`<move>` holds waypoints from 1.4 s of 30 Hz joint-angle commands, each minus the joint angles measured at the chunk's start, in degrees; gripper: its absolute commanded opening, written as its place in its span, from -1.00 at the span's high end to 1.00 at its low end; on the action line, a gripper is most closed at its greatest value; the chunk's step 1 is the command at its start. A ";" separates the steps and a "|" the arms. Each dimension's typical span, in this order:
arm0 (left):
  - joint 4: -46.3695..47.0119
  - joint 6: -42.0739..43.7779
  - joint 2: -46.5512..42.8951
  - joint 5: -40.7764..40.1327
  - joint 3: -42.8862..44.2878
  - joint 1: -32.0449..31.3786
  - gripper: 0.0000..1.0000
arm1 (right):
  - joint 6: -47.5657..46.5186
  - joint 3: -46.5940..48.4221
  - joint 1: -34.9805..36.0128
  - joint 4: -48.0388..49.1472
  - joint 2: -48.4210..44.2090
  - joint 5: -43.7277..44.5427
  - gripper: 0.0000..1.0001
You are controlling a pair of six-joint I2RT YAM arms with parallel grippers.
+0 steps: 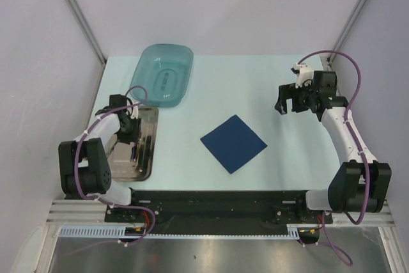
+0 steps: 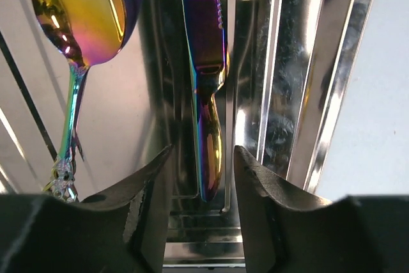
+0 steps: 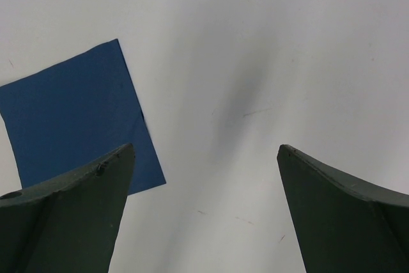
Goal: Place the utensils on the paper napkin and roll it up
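**Left wrist view.** The left fingers [image 2: 153, 190] stand narrow, straddling the knife [image 2: 206, 62] handle without visible contact. The spoon [image 2: 80, 20] lies at its 9 o'clock, and both rest in the steel tray [image 2: 294, 94]. Each is probably stiff, light and slick, so the thicker handle is the best place to grip.

**Top view.** The paper napkin [image 1: 233, 143], thin and limp, lies flat on the table [image 1: 255, 87] at the tray's 3 o'clock.

**Right wrist view.** The right fingers [image 3: 83, 209] gape wide and hold nothing.
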 commanded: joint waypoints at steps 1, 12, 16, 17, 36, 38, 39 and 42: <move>3.30 -1.58 2.55 -0.99 2.54 -0.55 0.09 | -1.35 0.70 -0.26 0.21 -0.11 1.08 -0.99; 5.24 -2.11 8.79 -2.58 5.79 -0.46 0.27 | -1.88 2.81 -0.35 -0.32 2.79 1.44 -1.00; 5.95 -1.84 9.67 -2.75 5.45 -0.64 0.28 | -2.41 3.25 -0.35 -0.50 3.06 2.05 -1.00; 5.77 -1.67 10.10 -3.01 5.36 -0.64 0.28 | -2.58 3.25 -0.35 -0.76 3.14 2.14 -1.00; 3.31 -4.65 12.58 2.17 4.48 -0.81 1.00 | -3.55 3.60 -0.88 -2.34 3.15 3.46 -0.99; 2.87 -4.74 11.17 2.61 4.48 -0.81 1.00 | -3.46 3.69 -0.96 -2.34 3.06 3.37 -1.00; 2.52 -4.91 10.47 2.87 4.48 -0.81 1.00 | -3.46 3.69 -0.97 -2.43 2.88 3.37 -1.00; 0.68 -4.74 7.48 3.31 4.74 -0.90 1.00 | -3.29 3.60 -0.97 -2.69 2.79 3.02 -0.99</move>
